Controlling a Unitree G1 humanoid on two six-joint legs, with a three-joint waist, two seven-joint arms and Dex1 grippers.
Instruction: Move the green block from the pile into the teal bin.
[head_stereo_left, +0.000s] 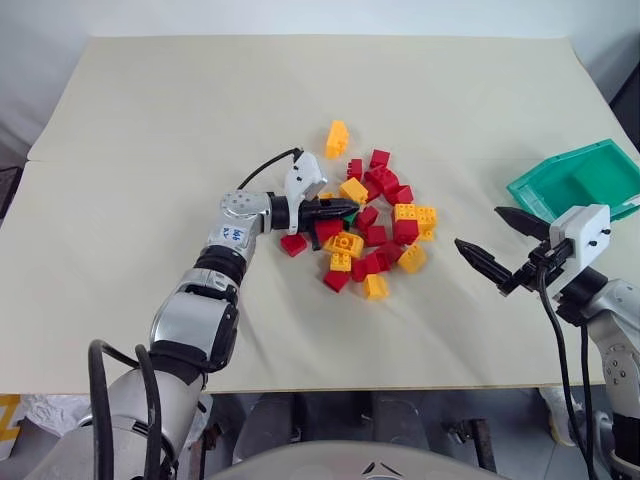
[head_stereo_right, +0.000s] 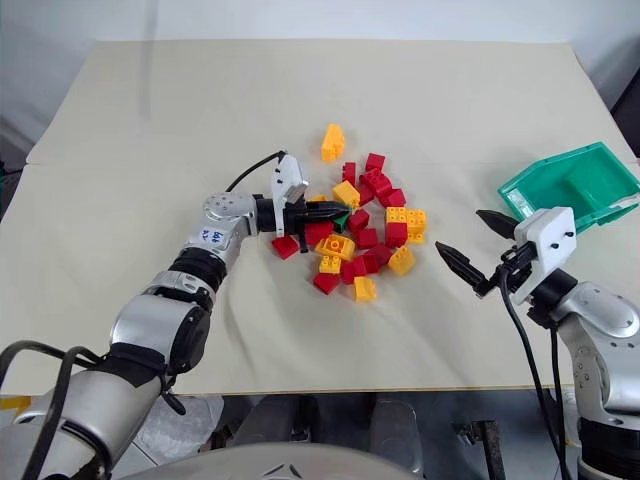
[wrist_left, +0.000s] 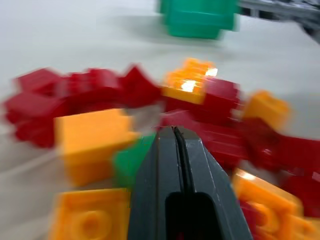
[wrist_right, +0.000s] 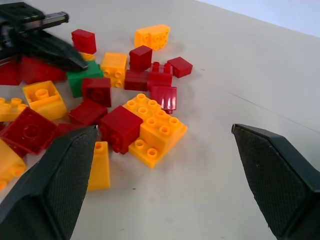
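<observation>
Matte beige table, studded green block, clenched left gripper beside it, right gripper released.

Big table w/ cream cloth cover, pale wall behind, dark floor at edges.

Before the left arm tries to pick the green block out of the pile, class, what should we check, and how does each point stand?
1. Left gripper at the green block: ok, tip beside it.
2. Its jaws open to grasp: not ok, shut.
3. Block free of neighbours: not ok, red and yellow bricks of the pile crowd it.
4. Teal bin reachable and open-topped: ok.
5. Right gripper clear of the pile: ok, jaws open.
</observation>
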